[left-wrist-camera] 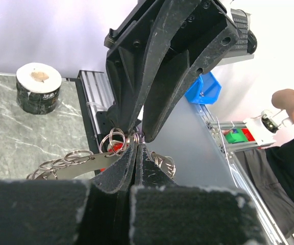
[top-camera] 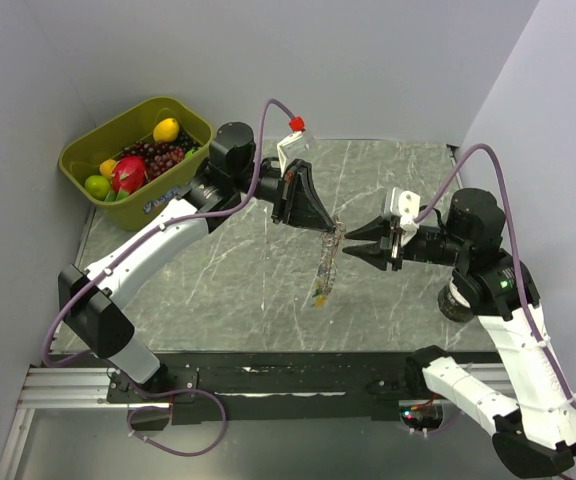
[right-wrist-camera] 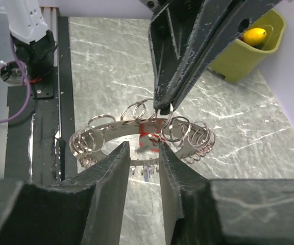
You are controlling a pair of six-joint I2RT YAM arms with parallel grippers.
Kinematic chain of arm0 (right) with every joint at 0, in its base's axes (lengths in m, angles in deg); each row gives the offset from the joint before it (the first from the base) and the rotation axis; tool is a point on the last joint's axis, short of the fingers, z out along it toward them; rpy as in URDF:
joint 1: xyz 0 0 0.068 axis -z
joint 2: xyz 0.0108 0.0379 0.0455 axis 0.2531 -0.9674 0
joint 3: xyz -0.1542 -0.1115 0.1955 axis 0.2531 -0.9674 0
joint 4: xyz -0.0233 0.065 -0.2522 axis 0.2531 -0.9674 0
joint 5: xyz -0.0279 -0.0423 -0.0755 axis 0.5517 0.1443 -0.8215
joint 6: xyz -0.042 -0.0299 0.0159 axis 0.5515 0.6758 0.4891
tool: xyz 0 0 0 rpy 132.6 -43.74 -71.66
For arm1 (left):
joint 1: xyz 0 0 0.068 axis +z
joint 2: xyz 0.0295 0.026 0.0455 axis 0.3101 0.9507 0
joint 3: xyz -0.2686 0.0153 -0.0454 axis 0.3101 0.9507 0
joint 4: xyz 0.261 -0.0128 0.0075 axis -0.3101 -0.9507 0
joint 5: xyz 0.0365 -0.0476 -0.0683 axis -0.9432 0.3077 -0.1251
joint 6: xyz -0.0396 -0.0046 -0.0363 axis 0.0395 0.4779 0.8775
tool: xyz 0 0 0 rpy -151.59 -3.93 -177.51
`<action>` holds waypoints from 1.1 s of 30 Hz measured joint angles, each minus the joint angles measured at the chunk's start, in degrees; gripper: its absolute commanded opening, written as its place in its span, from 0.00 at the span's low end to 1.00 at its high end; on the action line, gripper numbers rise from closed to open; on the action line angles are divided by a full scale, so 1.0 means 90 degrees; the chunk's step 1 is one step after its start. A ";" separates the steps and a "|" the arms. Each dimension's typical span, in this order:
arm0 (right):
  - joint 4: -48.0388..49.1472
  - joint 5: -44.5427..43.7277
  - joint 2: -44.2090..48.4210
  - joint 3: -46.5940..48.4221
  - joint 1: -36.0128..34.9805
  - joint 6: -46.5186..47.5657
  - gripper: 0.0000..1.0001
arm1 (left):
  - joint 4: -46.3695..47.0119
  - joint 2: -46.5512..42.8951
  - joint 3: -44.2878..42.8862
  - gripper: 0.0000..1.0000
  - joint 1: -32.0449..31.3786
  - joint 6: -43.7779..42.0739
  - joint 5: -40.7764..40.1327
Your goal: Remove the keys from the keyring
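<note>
The keyring is a silvery flat metal loop carrying many small split rings. It hangs over the table from my left gripper, which is shut on its top edge. The left wrist view shows the fingers pressed together at the band. Small coloured keys dangle at its low end. My right gripper meets it from the right, open. In the right wrist view its fingertips straddle a blurred red key just in front of the loop. A blue key hangs below.
A green basket of toy fruit stands at the table's back left, also seen as the basket in the right wrist view. A roll of tape sits on the marble tabletop. A black rail runs along the near edge.
</note>
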 measured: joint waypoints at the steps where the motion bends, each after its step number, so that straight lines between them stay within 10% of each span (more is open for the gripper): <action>1: 0.0024 -0.0019 -0.0002 0.0000 0.0002 -0.0027 0.39 | 0.0041 0.0000 0.0015 0.01 0.0000 0.0029 0.0002; 6: 0.0197 -0.0160 -0.0005 0.0000 0.0002 -0.0138 0.35 | 0.0214 0.0000 0.0102 0.01 0.0000 0.0141 0.0046; 13: 0.0328 -0.0214 -0.0078 -0.0007 0.0012 -0.0238 0.00 | 0.0333 0.0000 0.0143 0.01 0.0000 0.0260 0.0066; 33: 0.0571 0.0010 -0.0109 -0.0316 0.0024 -0.0255 0.00 | 0.0539 0.0085 0.0170 0.01 0.0007 0.0542 0.0097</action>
